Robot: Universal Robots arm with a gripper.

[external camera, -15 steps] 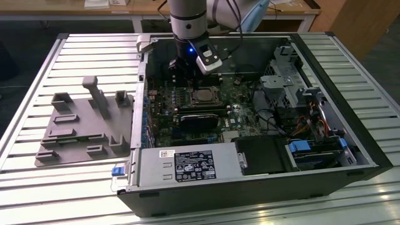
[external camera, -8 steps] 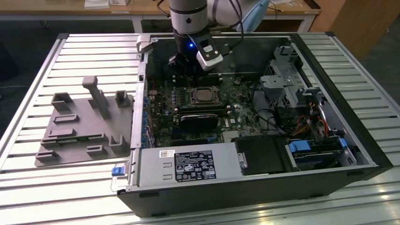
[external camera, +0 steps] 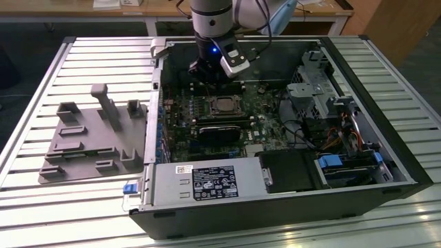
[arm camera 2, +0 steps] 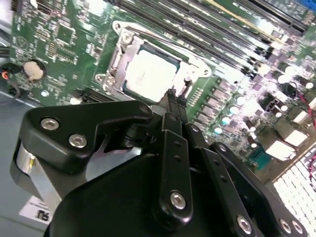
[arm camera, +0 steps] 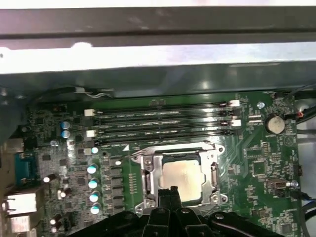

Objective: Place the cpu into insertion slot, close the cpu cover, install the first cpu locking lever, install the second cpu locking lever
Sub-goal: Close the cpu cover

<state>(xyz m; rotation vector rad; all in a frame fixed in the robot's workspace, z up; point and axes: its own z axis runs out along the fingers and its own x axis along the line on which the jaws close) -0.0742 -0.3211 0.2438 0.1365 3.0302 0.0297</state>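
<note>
Motherboard (external camera: 206,121) in the exterior view sat inside one open computer case (external camera: 386,155) on the table (external camera: 90,201), with one end effector (external camera: 206,77) above it. In the second wrist view, the clenched, empty fingertips (arm camera 2: 173,98) stood just beside one cpu (arm camera 2: 150,74), which was seated in the insertion slot (arm camera 2: 127,90) and framed by one cpu cover (arm camera 2: 114,61). In the first wrist view, four memory slots (arm camera: 163,123) lay beyond it.

Open computer case (external camera: 386,155) on a slatted metal table (external camera: 82,217), with a grey fixture plate (external camera: 76,150) beside it.

The fixture plate lies flat at the exterior view's left of the case and carries several upright grey blocks. Inside the case, a green motherboard (external camera: 183,124) holds a black rectangular block (external camera: 219,135). A silver power supply (external camera: 206,183) sits along the near wall. In the first wrist view, long black memory slots (arm camera: 163,123) run side by side, with a coin battery (arm camera: 274,124) near their end.
</note>
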